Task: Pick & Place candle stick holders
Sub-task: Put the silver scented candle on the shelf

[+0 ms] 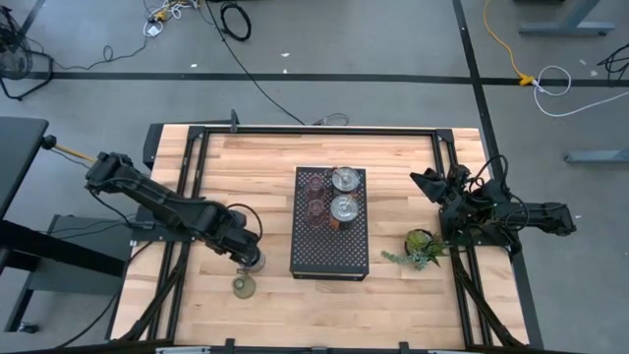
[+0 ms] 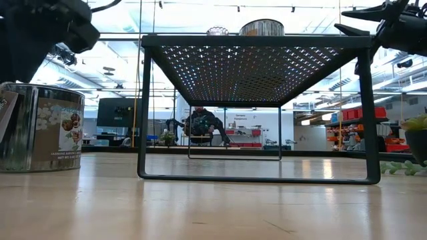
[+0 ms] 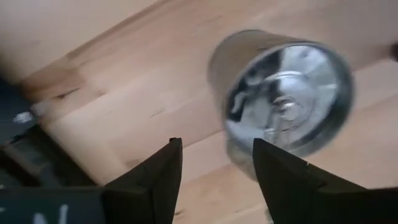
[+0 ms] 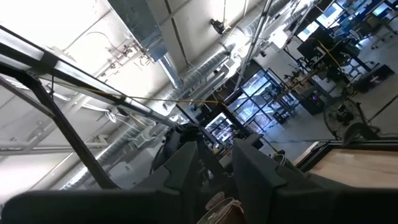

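Note:
A silvery cup (image 1: 255,261) stands upright on its base on the wooden table, left of the black mesh rack (image 1: 329,258). It also shows in the left wrist view (image 3: 283,93) and the low view (image 2: 40,127). My left gripper (image 1: 248,254) hovers open just above it, its fingers (image 3: 168,180) short of the cup. An olive-green cup (image 1: 243,285) stands on the table nearer the front edge. On the rack stand two silvery cups (image 1: 344,180) (image 1: 344,208) and pinkish cups (image 1: 314,197). My right gripper (image 1: 430,183) waits open at the right, raised and empty.
A small green potted plant (image 1: 423,246) sits right of the rack, close under my right arm. The rack stands on legs (image 2: 143,113) with open space beneath. Bare wood lies in front of the rack and along the near edge.

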